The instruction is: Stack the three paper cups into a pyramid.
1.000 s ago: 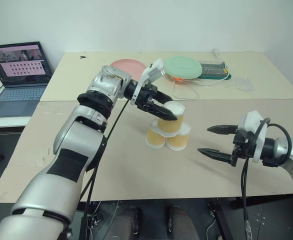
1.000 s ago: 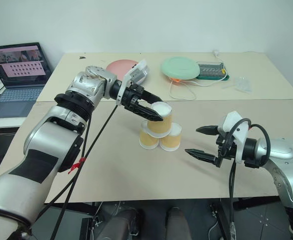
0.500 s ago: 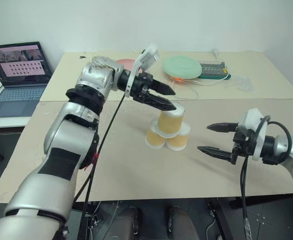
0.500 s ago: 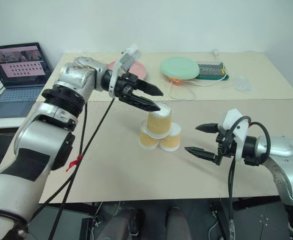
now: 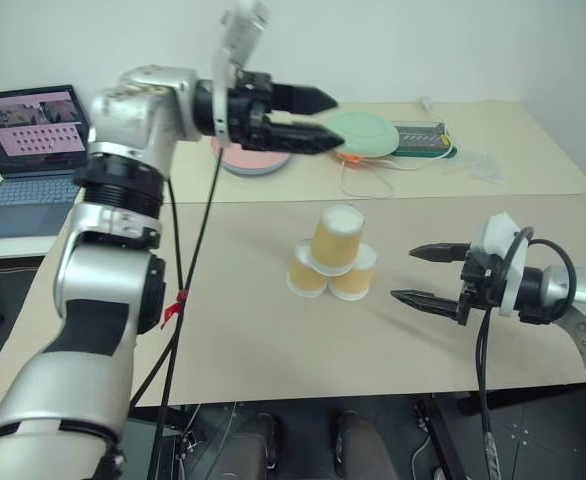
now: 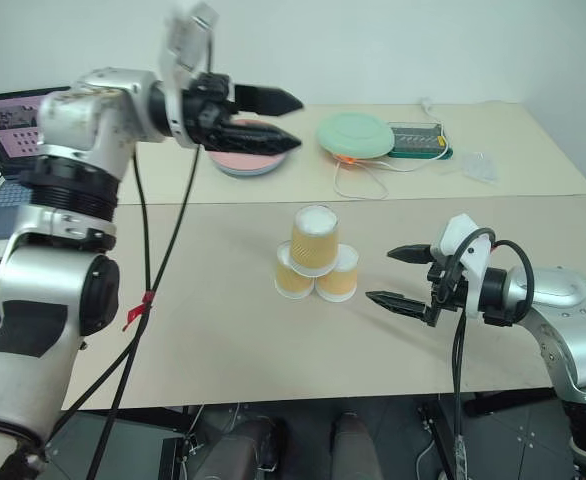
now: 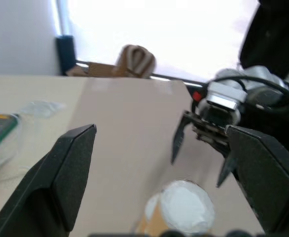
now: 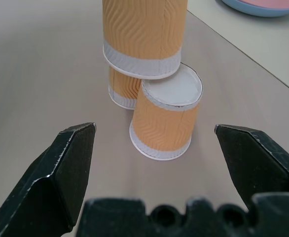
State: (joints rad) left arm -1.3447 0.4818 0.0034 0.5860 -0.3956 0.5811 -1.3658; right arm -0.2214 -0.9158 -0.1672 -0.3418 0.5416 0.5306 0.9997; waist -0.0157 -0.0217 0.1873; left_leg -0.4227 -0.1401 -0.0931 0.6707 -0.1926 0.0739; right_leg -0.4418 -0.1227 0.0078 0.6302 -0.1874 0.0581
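**Cups Standing as a Pyramid, Both Arms Clear**

While our right gripper (image 5: 425, 274) is hovering low over the near part of the counter (image 5: 253, 340), we are keeping its jaws wide apart and holding nothing. Just beyond its fingertips, toward the middle of the counter, the three paper cups (image 5: 333, 255) are sitting upside down as the pyramid: two are standing side by side and touching, and the third is resting on their white bases, bridging the pair. Nothing of ours is touching them.

Farther back and higher, we are holding our left gripper (image 5: 325, 120) up in the air above the far half of the counter, pointing across to the right, jaws apart and empty. Behind it, a pink plate (image 5: 253, 160) and a green plate (image 5: 368, 133) are lying on the far counter, and a laptop (image 5: 35, 150) is sitting open off to the left.
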